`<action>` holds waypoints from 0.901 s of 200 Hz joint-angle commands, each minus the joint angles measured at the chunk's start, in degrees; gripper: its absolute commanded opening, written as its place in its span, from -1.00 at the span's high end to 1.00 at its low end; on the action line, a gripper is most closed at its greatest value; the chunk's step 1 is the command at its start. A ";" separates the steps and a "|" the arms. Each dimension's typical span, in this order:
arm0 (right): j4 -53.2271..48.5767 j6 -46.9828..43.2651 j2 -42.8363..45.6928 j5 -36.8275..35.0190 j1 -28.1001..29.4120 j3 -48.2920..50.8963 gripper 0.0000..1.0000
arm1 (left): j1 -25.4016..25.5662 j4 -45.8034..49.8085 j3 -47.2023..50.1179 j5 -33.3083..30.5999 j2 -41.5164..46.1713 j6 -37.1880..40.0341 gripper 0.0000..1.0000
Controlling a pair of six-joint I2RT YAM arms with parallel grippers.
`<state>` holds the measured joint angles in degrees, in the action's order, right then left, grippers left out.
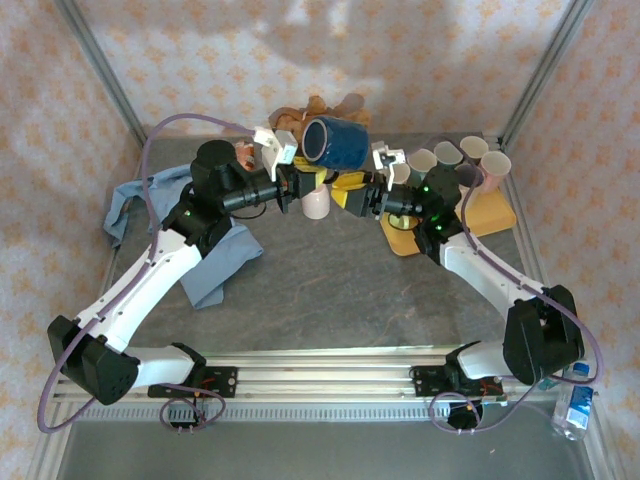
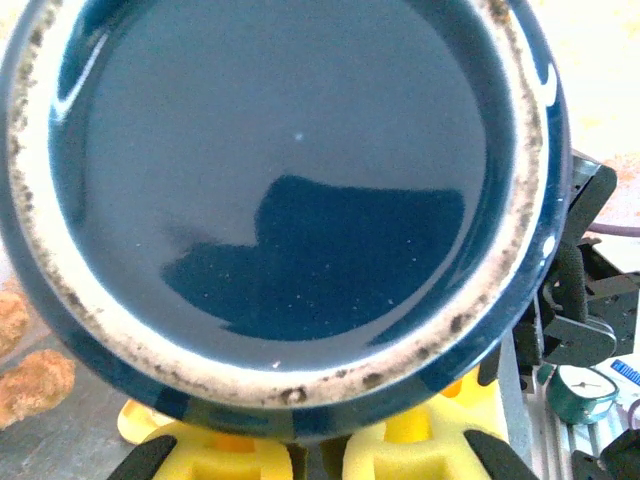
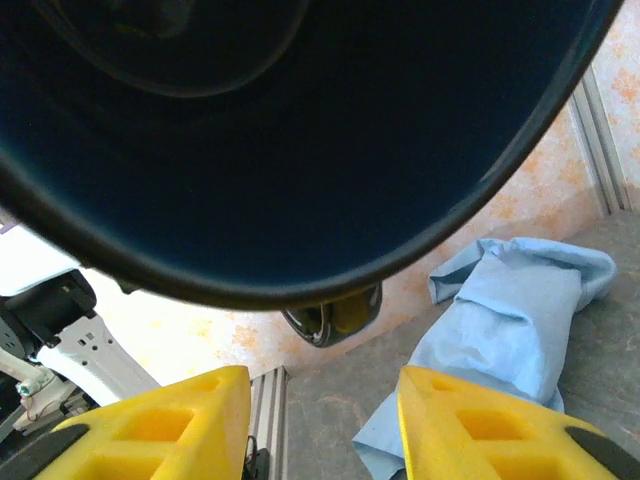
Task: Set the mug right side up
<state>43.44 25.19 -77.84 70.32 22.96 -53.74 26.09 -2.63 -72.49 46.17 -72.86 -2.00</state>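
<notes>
- Mug [image 1: 337,143] hung in the air at twelve o'clock over the surface [image 1: 330,290], tipped on its side: mid-flip, by my reading.
- Left hand [image 1: 278,146], at its nine o'clock, was pinched nearly closed at the lower edge, the base ring facing its camera; it seemed to carry the weight.
- Right hand [image 1: 388,156], at three o'clock, had fingers apart, blue cloth [image 3: 500,320] showing between them, gripping nothing.
- Next call: close the right hand on the handle, then open the left.
</notes>
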 commanded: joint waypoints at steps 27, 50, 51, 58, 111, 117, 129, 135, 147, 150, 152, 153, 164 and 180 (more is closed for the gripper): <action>8.69 2.78 -0.58 -0.96 0.11 -2.21 0.14 | -0.47 -11.80 -0.07 2.82 2.10 -4.35 1.00; 13.73 6.38 -1.77 -1.65 0.07 -2.40 0.13 | -0.41 -11.52 0.08 2.93 2.19 -4.68 1.00; 13.84 6.55 -1.82 -1.71 0.07 -2.46 0.13 | -0.37 -11.56 0.07 2.94 2.19 -4.72 1.00; 14.69 7.41 -2.29 -2.30 0.09 -2.68 0.13 | -0.39 -11.81 0.31 3.04 2.20 -4.99 1.00; 25.82 16.75 -5.70 -5.11 0.24 -3.82 0.12 | 0.01 -12.57 0.77 3.19 2.23 -5.83 1.00; 25.79 16.91 -5.78 -5.01 0.37 -4.00 0.13 | -0.02 -12.65 0.86 3.09 2.12 -5.89 1.00; 25.82 17.02 -5.83 -5.02 0.50 -4.05 0.16 | 0.01 -12.55 0.94 3.25 2.03 -5.64 1.00; 25.82 17.11 -5.83 -5.02 0.58 -4.01 0.18 | -0.03 -12.58 1.18 3.31 1.93 -5.48 1.00; 25.90 17.26 -5.61 -5.10 0.76 -4.00 0.19 | 0.01 -12.60 1.66 3.39 1.82 -5.47 1.00; 25.97 17.32 -5.61 -5.19 0.83 -4.01 0.19 | -0.06 -12.65 1.71 3.30 1.79 -5.47 1.00; 25.99 17.41 -5.58 -5.19 0.85 -4.03 0.20 | 0.00 -12.66 1.77 3.35 1.74 -5.47 1.00; 25.99 17.38 -5.57 -5.24 0.85 -4.02 0.20 | -0.04 -12.70 1.80 3.33 1.71 -5.47 1.00; 26.12 17.23 -5.50 -5.48 1.34 -4.09 0.21 | -0.02 -13.66 2.29 3.25 1.63 -5.95 1.00; 26.32 17.07 -5.56 -5.76 2.10 -4.29 0.25 | 0.01 -15.77 2.92 2.93 1.41 -7.27 1.00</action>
<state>64.01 41.87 -83.85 65.76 23.68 -55.31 26.13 -10.44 -70.22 48.01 -72.86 -7.73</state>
